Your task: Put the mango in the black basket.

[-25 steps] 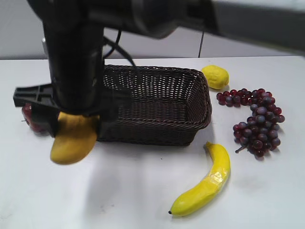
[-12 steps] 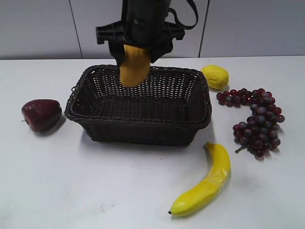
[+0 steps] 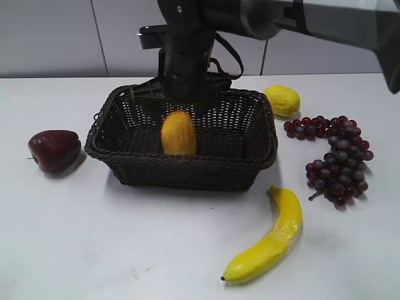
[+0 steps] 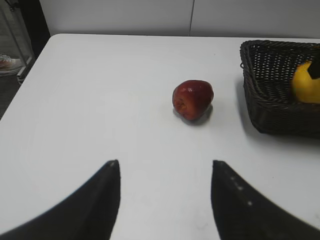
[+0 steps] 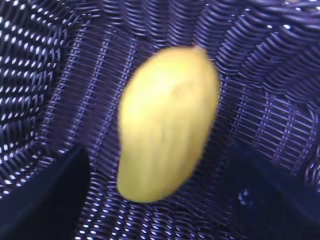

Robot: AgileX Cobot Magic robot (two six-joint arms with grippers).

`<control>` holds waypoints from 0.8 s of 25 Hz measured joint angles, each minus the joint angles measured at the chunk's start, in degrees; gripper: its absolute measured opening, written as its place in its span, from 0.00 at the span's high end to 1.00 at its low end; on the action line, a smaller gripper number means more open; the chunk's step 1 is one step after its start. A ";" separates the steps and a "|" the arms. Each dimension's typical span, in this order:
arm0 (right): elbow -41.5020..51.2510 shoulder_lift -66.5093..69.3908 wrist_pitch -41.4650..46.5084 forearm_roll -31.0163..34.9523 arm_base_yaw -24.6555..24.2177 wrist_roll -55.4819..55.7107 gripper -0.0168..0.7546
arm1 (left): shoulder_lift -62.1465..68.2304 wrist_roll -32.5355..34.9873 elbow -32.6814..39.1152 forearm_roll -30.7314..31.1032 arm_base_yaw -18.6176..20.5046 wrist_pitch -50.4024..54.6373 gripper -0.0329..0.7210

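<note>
Basket, centre of the exterior frame: holds one mango, blurred, standing on end at centre, with the right gripper directly above it, jaws spread wide on either side and clear of the fruit in the right wrist frame; no other contents visible. Loose on the table: red apple at left, lemon at upper right, grapes at right, banana at lower right. Left gripper, bottom of the left wrist frame: open and empty; no readable writing anywhere.
</note>
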 joint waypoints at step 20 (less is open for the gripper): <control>-0.36 -16.76 11.87 14.21 -26.80 -17.79 0.20 | 0.00 -0.02 0.00 0.00 0.00 0.00 0.37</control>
